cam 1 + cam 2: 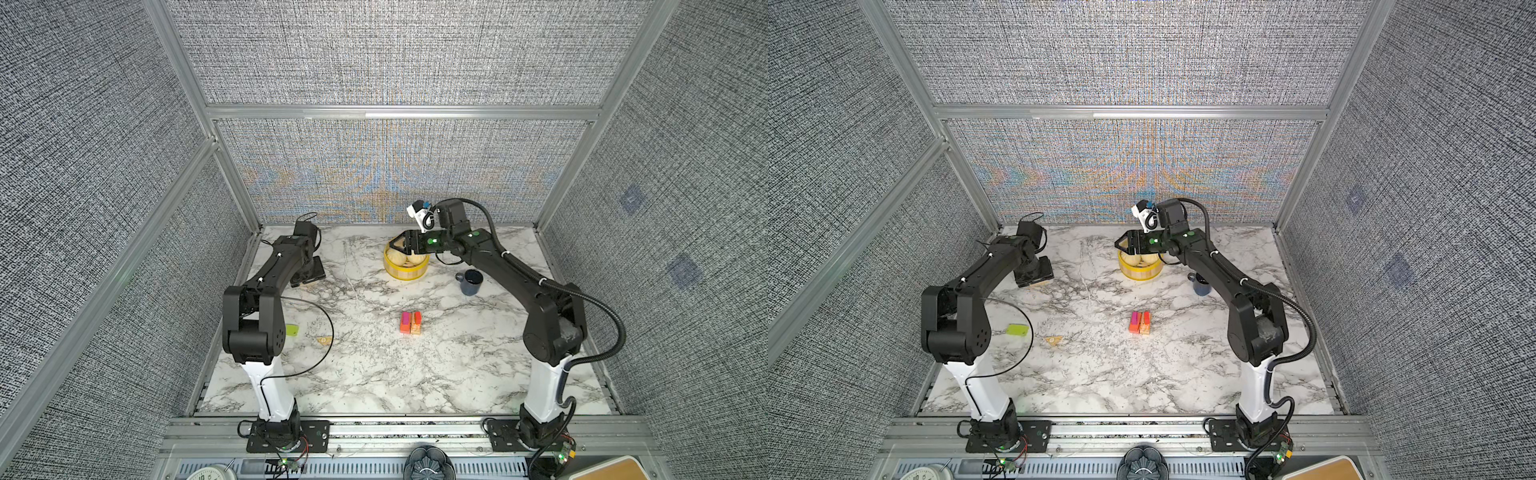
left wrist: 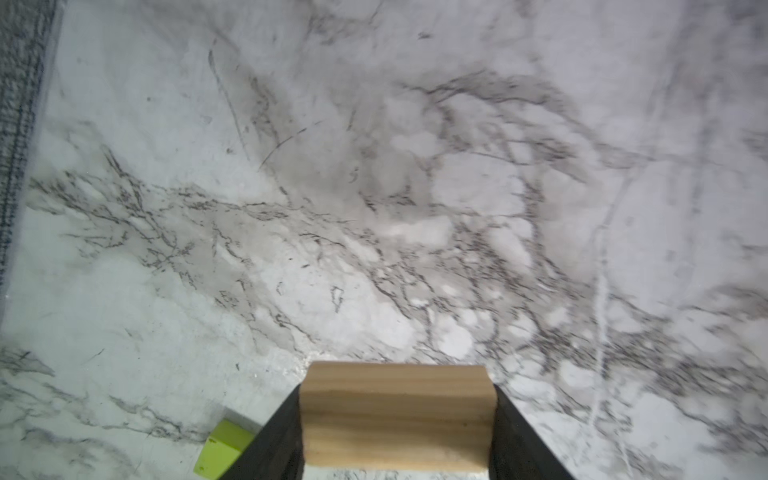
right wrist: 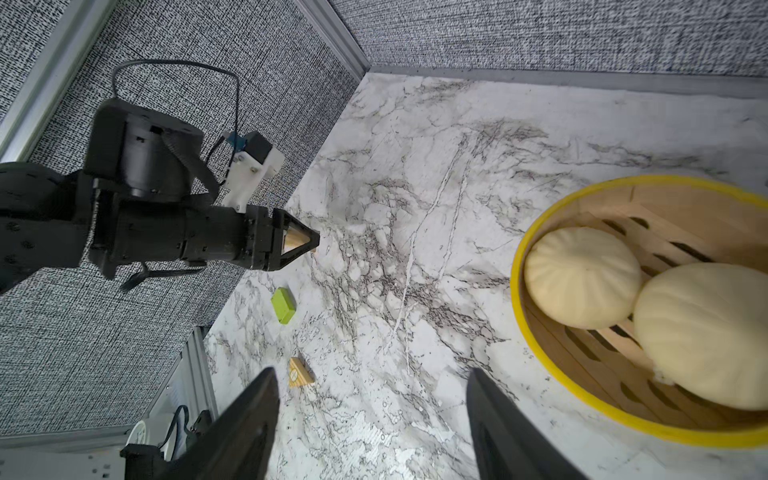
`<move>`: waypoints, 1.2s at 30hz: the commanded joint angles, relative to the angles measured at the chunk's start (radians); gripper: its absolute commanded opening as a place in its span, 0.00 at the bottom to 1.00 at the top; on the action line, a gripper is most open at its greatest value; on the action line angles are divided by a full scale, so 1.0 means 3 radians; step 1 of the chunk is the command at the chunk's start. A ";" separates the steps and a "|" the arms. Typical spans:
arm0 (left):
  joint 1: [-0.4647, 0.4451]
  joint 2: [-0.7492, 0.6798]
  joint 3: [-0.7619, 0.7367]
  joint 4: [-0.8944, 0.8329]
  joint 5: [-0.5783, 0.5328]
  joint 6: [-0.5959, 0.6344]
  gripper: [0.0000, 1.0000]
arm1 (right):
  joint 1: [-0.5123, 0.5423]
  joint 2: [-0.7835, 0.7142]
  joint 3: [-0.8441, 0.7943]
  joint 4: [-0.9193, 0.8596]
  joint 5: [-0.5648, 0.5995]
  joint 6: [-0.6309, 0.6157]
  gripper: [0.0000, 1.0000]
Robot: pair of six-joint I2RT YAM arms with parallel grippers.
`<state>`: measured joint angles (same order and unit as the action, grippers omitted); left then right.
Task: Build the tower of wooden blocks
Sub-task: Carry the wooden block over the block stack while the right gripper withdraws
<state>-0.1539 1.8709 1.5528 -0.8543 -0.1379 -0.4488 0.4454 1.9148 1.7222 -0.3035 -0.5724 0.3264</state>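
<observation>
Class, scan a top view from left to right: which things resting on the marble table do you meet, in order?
lime-green slab → tan triangular block → block stack → mug. The steamer basket overlaps the stack, so it is omitted.

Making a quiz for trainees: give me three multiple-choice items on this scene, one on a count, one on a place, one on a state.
1. How many buns are in the steamer basket? A one; B two; C three.
2. Where does the lime-green slab lie? A on the stack; B on the table; C in the basket.
3. The left gripper is: A open, empty; B shut on the slab; C shut on a tan block.
Key: B, two show; B, it lies flat on marble; C, its fingers clamp the wood.
</observation>
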 commanded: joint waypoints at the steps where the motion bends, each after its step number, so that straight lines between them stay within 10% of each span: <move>1: -0.0163 -0.0125 0.0132 -0.0294 -0.0068 0.0106 0.57 | -0.0022 -0.0134 -0.0090 -0.0075 0.0237 -0.0025 0.78; 19: -0.0943 -0.0609 0.0266 -0.0415 0.0178 -0.0003 0.58 | -0.0140 -0.1137 -0.1354 -0.0034 0.0837 0.0090 0.99; 36: -0.1568 0.0103 0.0815 -0.0333 0.0236 -0.0237 0.57 | -0.0279 -0.2034 -0.2401 -0.0101 0.1677 0.0307 0.99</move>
<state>-0.6098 1.8786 1.7733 -0.9665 -0.0776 -0.4957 0.3775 1.3296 1.0256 -0.3199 -0.1436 0.3943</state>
